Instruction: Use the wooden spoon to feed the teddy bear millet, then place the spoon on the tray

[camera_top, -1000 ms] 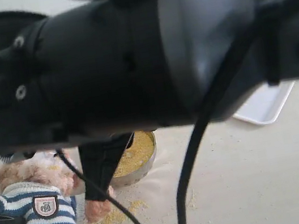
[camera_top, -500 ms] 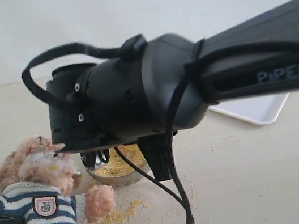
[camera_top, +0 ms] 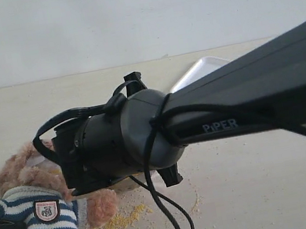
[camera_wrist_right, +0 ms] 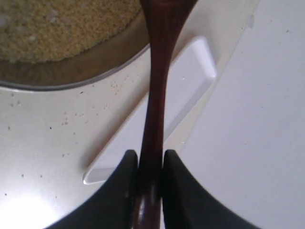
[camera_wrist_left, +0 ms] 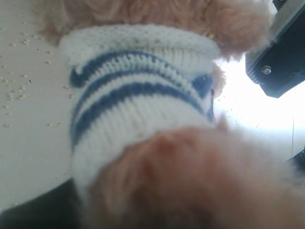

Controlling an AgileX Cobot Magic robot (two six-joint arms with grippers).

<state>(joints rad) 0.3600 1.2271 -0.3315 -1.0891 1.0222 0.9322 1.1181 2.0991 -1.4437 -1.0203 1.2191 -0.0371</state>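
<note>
The teddy bear (camera_top: 31, 214) sits at the front left in its striped sweater (camera_wrist_left: 138, 95). My right gripper (camera_wrist_right: 151, 162) is shut on the slim handle of the wooden spoon (camera_wrist_right: 156, 81). The spoon's bowl runs out of the right wrist view, over the rim of the steel bowl of millet (camera_wrist_right: 52, 26). In the exterior view my right arm's wrist (camera_top: 117, 147) hangs right beside the bear's head and hides the spoon and most of the bowl. The white tray (camera_top: 196, 72) lies behind the arm. The bear's furry limb (camera_wrist_left: 190, 181) fills my left gripper's jaws.
Loose millet (camera_top: 121, 220) is scattered on the pale tabletop in front of the bear's paw. A black cable (camera_top: 173, 217) loops down from the right wrist. A black part of the right arm (camera_wrist_left: 279, 52) shows beyond the bear in the left wrist view.
The right arm has drawn back from the camera and swung down, so its wrist now sits beside the bear's head. The tray now shows above the arm. The bear has stayed put.
</note>
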